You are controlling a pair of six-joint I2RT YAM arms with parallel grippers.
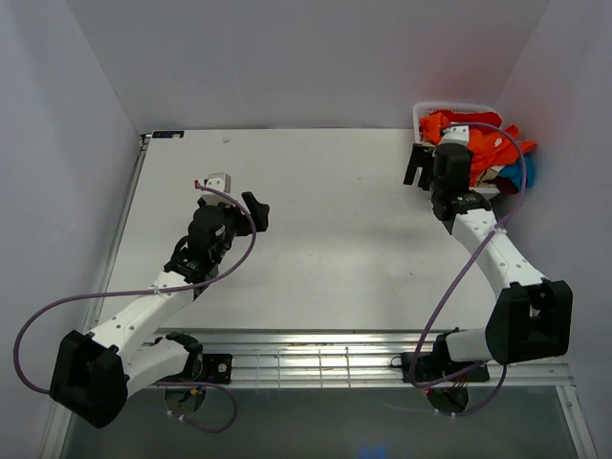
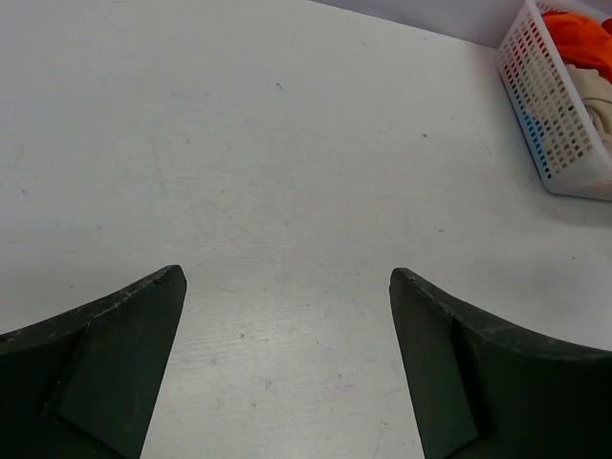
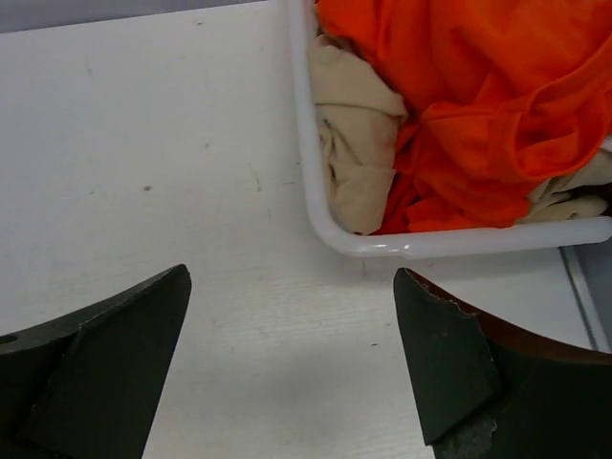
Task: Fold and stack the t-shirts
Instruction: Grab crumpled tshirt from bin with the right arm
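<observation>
Several crumpled t-shirts lie in a white lattice basket (image 1: 421,117) at the table's far right corner. A bright orange shirt (image 1: 478,134) lies on top, with a bit of blue shirt (image 1: 524,175) at the right edge. The right wrist view shows the orange shirt (image 3: 478,105) over a tan shirt (image 3: 359,143) inside the basket rim (image 3: 316,182). My right gripper (image 3: 292,287) is open and empty over bare table, just short of the basket's near corner; from above it (image 1: 432,153) is at the basket's left side. My left gripper (image 2: 287,287) is open and empty over the table's left-middle (image 1: 236,194).
The white table (image 1: 325,229) is boxed in by pale walls at the left, back and right. The basket (image 2: 555,105) shows at the far right of the left wrist view. A metal rail (image 1: 316,359) runs along the near edge between the arm bases.
</observation>
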